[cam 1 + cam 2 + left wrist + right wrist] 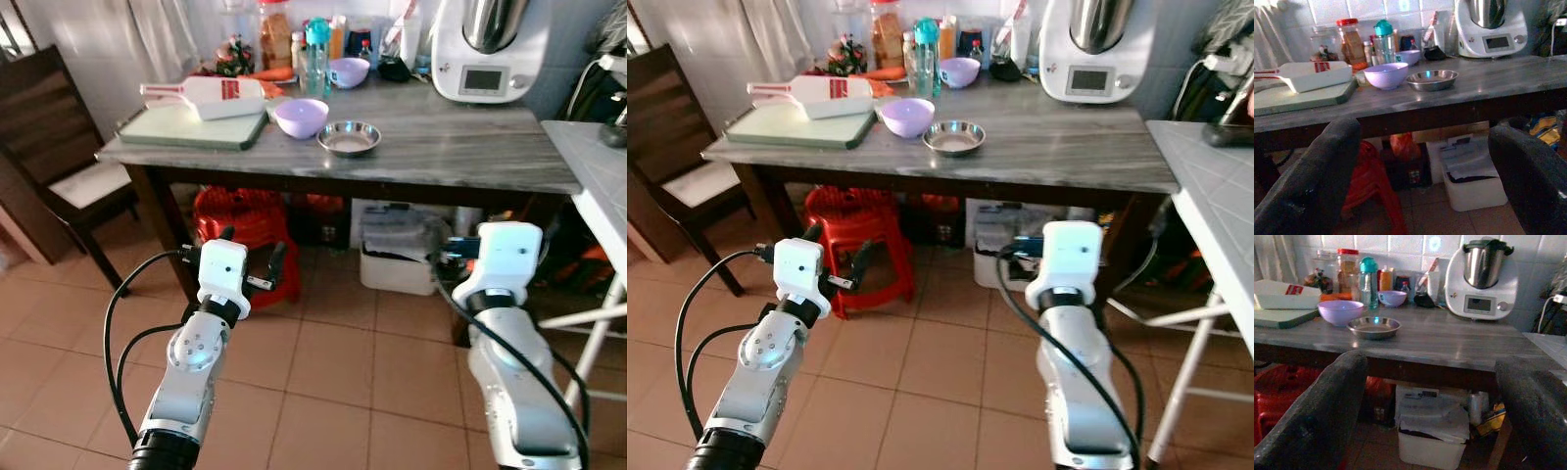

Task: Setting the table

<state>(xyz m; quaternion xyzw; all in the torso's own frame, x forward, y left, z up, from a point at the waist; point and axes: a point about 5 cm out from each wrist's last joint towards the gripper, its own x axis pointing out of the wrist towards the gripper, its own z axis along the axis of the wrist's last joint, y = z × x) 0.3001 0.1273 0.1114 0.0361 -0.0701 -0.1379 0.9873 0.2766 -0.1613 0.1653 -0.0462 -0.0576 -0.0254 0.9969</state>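
A lilac bowl (pixel 302 117) and a shallow steel bowl (pixel 349 137) stand side by side near the middle of the grey table (pixel 460 147). A second lilac bowl (pixel 349 71) sits further back among bottles. My left gripper (pixel 252 245) hangs open in front of the table's front edge, over the floor, with nothing between its fingers. My right gripper (pixel 1432 360) is also open and empty, held at about the same height to the right; its white wrist (pixel 500 257) hides the fingers in the head views. Both wrist views look along the fingers at the two bowls.
A green cutting board (pixel 191 127) with a white scoop (pixel 211 96) lies on the table's left end. A white kitchen machine (pixel 485 49) stands at the back right. A red stool (pixel 245 230) and white bin (pixel 397 259) sit under the table. A dark chair (pixel 59 157) stands left, another table (pixel 598 176) right.
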